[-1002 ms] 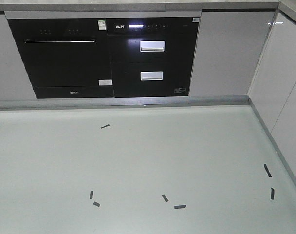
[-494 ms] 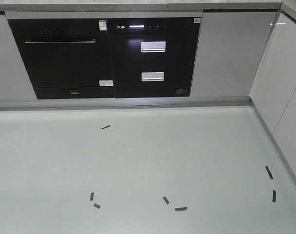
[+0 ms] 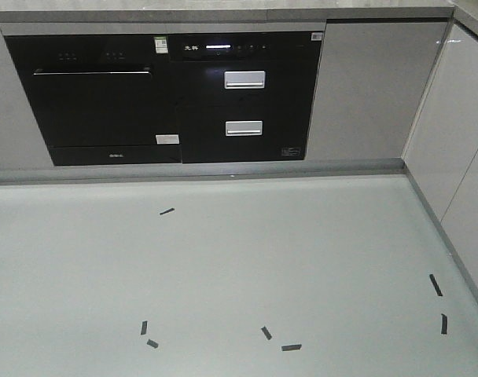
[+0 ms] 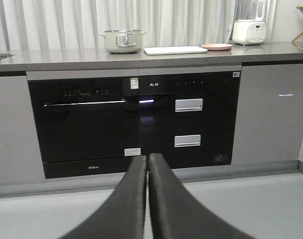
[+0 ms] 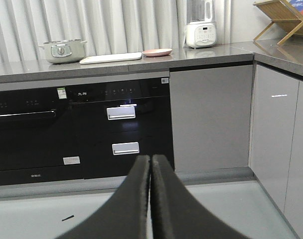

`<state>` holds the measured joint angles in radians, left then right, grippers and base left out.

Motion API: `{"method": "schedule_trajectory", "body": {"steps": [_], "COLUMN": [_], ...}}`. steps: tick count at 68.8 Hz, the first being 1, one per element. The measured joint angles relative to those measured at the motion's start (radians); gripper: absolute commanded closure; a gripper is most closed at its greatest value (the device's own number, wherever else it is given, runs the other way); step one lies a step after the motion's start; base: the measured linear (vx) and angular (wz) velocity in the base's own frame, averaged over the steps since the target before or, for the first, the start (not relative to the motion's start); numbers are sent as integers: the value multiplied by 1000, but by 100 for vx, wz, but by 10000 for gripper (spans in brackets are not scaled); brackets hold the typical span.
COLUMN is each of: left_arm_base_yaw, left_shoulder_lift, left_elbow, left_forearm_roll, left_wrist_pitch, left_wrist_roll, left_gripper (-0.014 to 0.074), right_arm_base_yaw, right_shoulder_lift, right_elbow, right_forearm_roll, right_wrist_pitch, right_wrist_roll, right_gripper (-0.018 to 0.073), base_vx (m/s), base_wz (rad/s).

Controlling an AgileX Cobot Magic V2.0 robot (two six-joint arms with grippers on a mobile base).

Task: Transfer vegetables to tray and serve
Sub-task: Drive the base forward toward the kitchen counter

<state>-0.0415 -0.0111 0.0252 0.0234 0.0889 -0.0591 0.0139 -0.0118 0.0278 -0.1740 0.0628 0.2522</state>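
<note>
Left claw [image 4: 147, 158] and right claw [image 5: 150, 158]: each pressed together, empty. The cream-white rectangular tray [image 4: 175, 50] lies on the grey bench [image 4: 52, 57], between a pale lidded pot [image 4: 122, 41] and a round pink plate [image 4: 217, 47].

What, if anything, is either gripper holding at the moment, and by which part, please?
Nothing is held: the left gripper and the right gripper are both shut, jaws pressed together with nothing between them.
</note>
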Motion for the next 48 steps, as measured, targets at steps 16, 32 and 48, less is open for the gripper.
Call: {"method": "schedule_trajectory", "body": {"steps": [16, 32, 48], "left_arm_base_yaw": [0, 0, 0], "left_shoulder_lift": [0, 0, 0], "left_elbow": [0, 0, 0], "left_forearm_roll": [0, 0, 0], "left_wrist_pitch": [0, 0, 0], "left_wrist_roll": [0, 0, 0], "left_gripper": [602, 602, 602], "right_arm_base_yaw": [0, 0, 0], "right_shoulder_lift": [0, 0, 0], "right_elbow": [0, 0, 0], "right_forearm_roll": [0, 0, 0], "right_wrist_pitch": [0, 1, 0], "right_wrist_roll": [0, 0, 0], "right_gripper": [562, 562, 562], "base_vx": [10, 8, 5], "base_wz": [-4, 2, 9]}}
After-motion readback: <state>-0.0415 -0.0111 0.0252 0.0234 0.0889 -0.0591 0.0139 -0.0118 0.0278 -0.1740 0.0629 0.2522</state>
